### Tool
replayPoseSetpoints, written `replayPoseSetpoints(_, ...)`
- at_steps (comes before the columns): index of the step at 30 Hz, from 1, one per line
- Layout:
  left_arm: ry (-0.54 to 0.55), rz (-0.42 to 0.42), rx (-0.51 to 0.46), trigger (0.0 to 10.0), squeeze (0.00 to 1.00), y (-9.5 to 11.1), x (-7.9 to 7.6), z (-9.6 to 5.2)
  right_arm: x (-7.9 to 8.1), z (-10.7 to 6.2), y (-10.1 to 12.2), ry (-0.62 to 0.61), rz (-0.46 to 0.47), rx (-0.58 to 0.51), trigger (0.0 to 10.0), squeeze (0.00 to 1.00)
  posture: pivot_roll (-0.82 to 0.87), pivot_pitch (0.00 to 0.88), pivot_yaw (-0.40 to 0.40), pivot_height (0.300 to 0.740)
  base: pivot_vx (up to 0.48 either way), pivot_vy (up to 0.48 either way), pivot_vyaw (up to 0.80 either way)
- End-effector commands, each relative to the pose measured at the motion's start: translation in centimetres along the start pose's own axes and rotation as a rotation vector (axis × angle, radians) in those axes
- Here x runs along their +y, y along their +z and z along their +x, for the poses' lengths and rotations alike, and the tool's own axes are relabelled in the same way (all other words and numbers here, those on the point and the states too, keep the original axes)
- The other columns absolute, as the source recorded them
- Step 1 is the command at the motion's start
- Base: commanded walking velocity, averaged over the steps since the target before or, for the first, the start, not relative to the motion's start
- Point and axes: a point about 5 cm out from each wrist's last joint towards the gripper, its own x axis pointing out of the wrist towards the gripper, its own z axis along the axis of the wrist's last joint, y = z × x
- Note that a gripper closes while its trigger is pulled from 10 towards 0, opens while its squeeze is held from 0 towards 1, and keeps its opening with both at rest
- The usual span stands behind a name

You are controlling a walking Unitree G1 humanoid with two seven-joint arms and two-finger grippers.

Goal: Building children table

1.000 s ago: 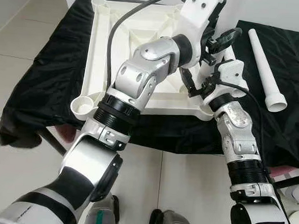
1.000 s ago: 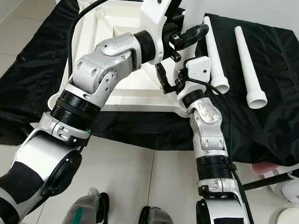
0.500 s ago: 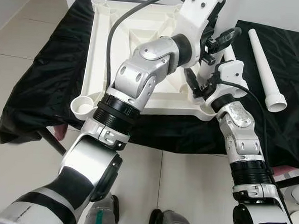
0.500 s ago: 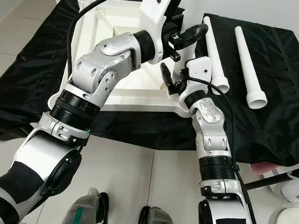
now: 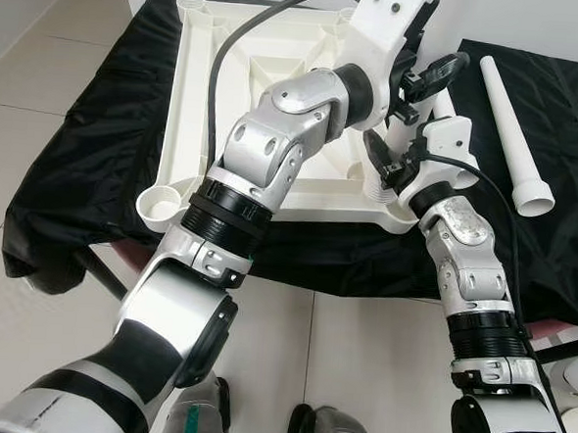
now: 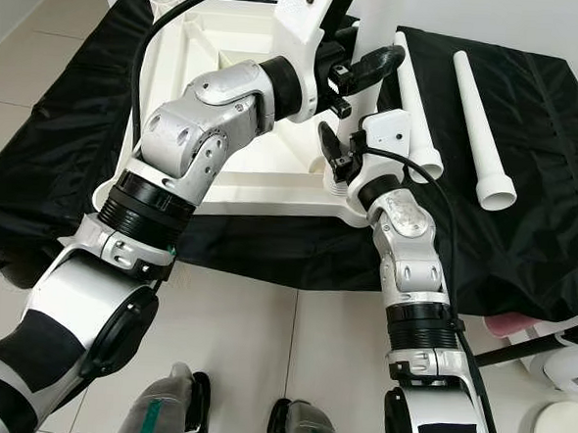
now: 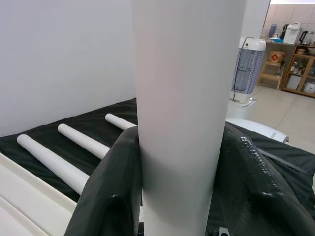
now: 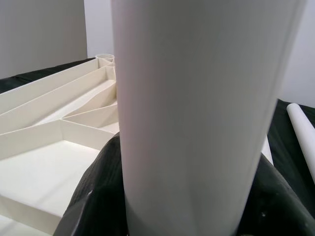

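Note:
The white table top (image 5: 178, 102) lies upside down on a black cloth (image 5: 87, 155). A white table leg (image 7: 187, 98) stands upright at the top's near right corner (image 5: 392, 215). My left gripper (image 5: 427, 80) reaches across and is shut on the leg higher up, black fingers (image 7: 106, 196) on both sides. My right gripper (image 6: 337, 153) is shut on the same leg (image 8: 197, 98) lower down, close to the socket. In the eye views the wrists hide most of that leg. Three more legs (image 6: 414, 97) (image 6: 481, 120) lie on the cloth to the right.
Open corner sockets show at the near left (image 5: 160, 206) and far left (image 5: 192, 4) of the top. Tiled floor (image 5: 29, 289) lies in front of the cloth-covered table. A white base (image 6: 564, 376) stands at the lower right. A tower fan (image 7: 248, 69) stands beyond.
My right gripper has shifted slightly down along the leg. The left arm has held its place.

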Motion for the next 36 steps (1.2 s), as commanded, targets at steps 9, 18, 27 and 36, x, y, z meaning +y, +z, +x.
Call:
replayPoseSetpoints(9,-0.046,0.011,-0.032,10.0,0.52,1.1,-0.8,0.4,-0.5,-0.1,0.2,-0.037,0.035,-0.014,10.0,0.00,0.06,0.093,-0.045,0.740,0.000,0.000,0.00)
replayPoseSetpoints(18,-0.058,-0.097,-0.087,10.0,1.00,1.6,-1.0,0.1,-1.2,-0.5,-0.1,-0.106,0.095,-0.009,10.0,0.00,0.06,0.088,-0.040,0.740,0.000,0.000,0.00)
replayPoseSetpoints(27,0.080,-0.119,-0.112,10.0,0.00,1.5,0.2,-1.3,-1.7,-1.0,0.1,-0.157,0.127,-0.039,10.0,0.00,0.05,0.078,-0.038,0.740,0.000,0.000,0.00)
replayPoseSetpoints(36,0.358,-0.198,-0.058,10.0,0.00,-1.5,2.9,-4.7,-1.7,-1.3,0.6,-0.159,0.166,-0.085,10.0,0.00,0.06,0.086,-0.048,0.740,0.000,0.000,0.00)
